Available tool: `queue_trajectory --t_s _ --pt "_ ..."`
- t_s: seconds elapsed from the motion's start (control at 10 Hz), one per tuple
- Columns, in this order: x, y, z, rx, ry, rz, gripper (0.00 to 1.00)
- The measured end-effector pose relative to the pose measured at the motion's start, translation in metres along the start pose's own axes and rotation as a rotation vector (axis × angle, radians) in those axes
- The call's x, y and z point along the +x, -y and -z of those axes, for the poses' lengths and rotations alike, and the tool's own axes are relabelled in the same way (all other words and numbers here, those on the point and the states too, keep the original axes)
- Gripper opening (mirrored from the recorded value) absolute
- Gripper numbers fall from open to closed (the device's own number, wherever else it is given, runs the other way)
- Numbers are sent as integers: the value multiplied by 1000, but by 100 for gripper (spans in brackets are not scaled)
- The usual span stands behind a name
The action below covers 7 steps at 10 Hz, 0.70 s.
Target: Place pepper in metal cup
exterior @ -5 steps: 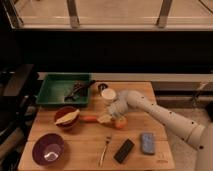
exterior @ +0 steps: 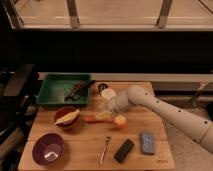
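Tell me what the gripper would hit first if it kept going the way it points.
Probably the pepper: the gripper, above the table, points down and to the picture's left, and the pepper lies ahead of it. The brown bowl comes after. Depth is unclear, so it might pass above.

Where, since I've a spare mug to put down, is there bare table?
Bare wood lies between the purple bowl and the fork, and at the front corner right of the blue object. It is crowded mid-table, where the gripper is just beside the pepper, near the round fruit, metal cup and white cup.
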Motion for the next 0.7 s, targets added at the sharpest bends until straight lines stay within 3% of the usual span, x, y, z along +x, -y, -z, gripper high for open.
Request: queue_trajectory --t_s 0.4,0.7 --pt "13 9 6 25 11 -20 80" --pt "18 16 -1 37 5 -16 80"
